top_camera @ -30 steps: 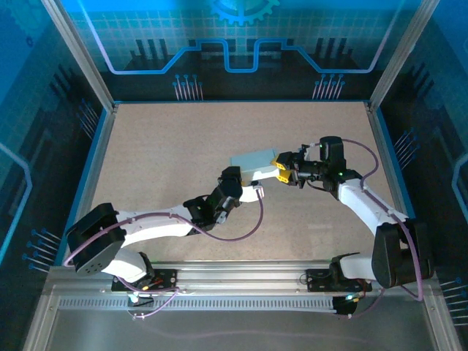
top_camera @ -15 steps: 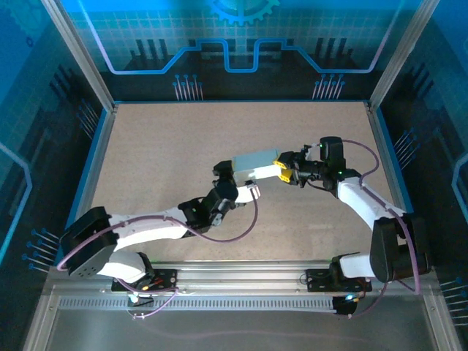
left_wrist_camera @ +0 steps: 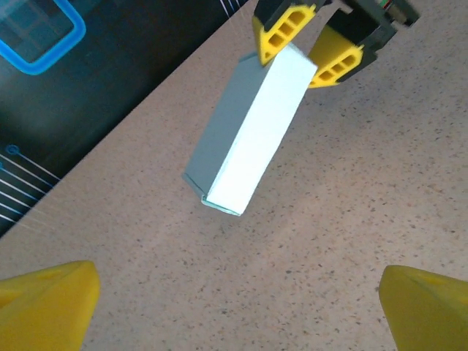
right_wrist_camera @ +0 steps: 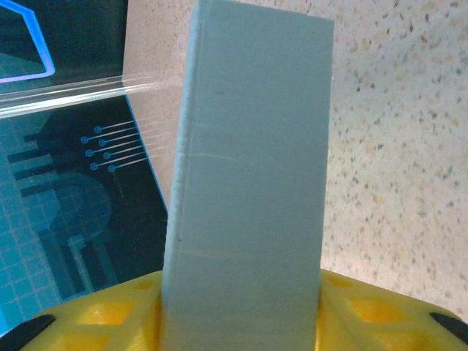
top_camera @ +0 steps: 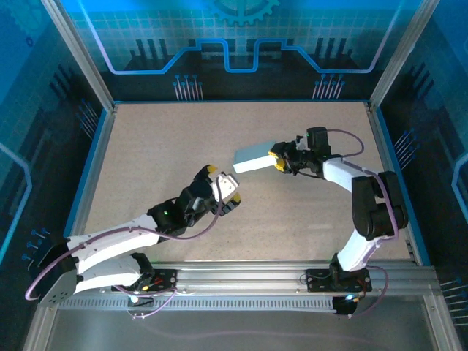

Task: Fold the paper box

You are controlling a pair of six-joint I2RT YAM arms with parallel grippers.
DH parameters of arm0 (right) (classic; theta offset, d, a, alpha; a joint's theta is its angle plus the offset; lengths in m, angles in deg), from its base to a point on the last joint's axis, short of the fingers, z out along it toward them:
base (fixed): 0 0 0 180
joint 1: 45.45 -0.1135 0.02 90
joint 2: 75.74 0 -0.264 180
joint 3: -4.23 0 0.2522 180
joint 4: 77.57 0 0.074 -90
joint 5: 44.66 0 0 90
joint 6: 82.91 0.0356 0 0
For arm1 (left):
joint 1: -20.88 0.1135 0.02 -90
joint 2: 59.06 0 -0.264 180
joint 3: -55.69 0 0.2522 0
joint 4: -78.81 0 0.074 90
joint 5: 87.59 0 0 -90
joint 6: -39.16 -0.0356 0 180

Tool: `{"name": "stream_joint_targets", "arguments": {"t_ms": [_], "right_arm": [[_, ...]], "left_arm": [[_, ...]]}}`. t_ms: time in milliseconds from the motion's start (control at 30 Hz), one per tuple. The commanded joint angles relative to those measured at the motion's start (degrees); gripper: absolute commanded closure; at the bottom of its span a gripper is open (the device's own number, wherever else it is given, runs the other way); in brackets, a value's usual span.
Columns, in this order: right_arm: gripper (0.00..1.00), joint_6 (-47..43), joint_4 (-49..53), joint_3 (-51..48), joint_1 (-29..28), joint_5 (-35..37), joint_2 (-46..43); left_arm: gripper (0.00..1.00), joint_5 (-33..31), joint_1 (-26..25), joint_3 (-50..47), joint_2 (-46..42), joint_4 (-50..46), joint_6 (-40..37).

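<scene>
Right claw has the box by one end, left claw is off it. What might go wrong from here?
The right claw grips the paper box at one end alone, the rest jutting out unsupported: it may pivot or slip. The card could dent under that pinch. The left claw stands open, apart from the box; closing in, it might knock the free end.

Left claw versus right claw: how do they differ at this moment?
The left claw stands wide open and empty; the right claw is shut on the paper box. The left claw sits apart from the box; the right claw pinches its end. Both are yellow-tipped.
</scene>
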Motion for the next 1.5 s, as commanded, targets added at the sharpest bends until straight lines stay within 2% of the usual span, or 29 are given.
{"name": "stream_joint_targets", "arguments": {"t_ms": [0, 167, 367, 533, 733, 833, 933, 1100, 1200, 1300, 1400, 1467], "right_arm": [[0.5, -2.4, -1.7, 2.5, -0.8, 2.3, 2.9], [0.43, -3.9, -0.6, 3.7, -0.7, 3.8, 5.5], [0.2, -7.0, 1.5, 4.5, -0.5, 4.1, 4.8], [0.09, -9.9, 5.0, 5.6, 0.2, 4.7, 5.4], [0.01, -12.7, 7.8, 4.7, 1.2, 6.3, 4.9], [0.0, -18.4, 13.3, 4.6, 1.2, 11.4, 1.7], [0.0, -26.1, 18.5, 3.8, 1.3, 19.5, -3.7], [0.0, -38.4, 22.6, -0.6, 1.6, 36.8, -16.5], [0.0, -44.5, 20.3, -4.8, 2.3, 45.5, -23.7], [0.0, -50.9, 15.0, -10.5, 3.3, 51.1, -29.5], [0.0, -56.3, 8.9, -16.2, 5.0, 54.4, -31.9], [0.0, -57.7, 4.1, -20.5, 6.7, 53.9, -32.6]], "left_arm": [[0.01, 5.7, 1.5, -0.4, -1.5, -2.2, 4.4], [0.01, 7.8, 3.2, -0.1, -1.1, -2.6, 5.7], [0.01, 8.7, 4.0, 0.4, -0.3, -2.9, 5.9], [0.01, 9.1, 5.4, 0.5, 0.4, -2.5, 7.7], [0.01, 15.8, 12.3, -0.5, 0.1, -0.4, 16.4], [0.01, 16.5, 15.7, -0.5, -0.2, 0.2, 19.3], [0.01, 16.1, 19.9, -1.0, -0.8, 0.6, 20.8], [0.01, 16.4, 29.6, -4.0, -1.0, 4.7, 21.3], [0.01, 16.5, 35.4, -6.0, -0.4, 8.5, 20.6], [0.01, 16.4, 40.1, -9.9, 0.3, 15.5, 19.8], [0.01, 17.9, 44.6, -13.7, 1.5, 21.4, 20.5], [0.01, 18.6, 46.2, -16.5, 3.2, 27.5, 19.6]]}}
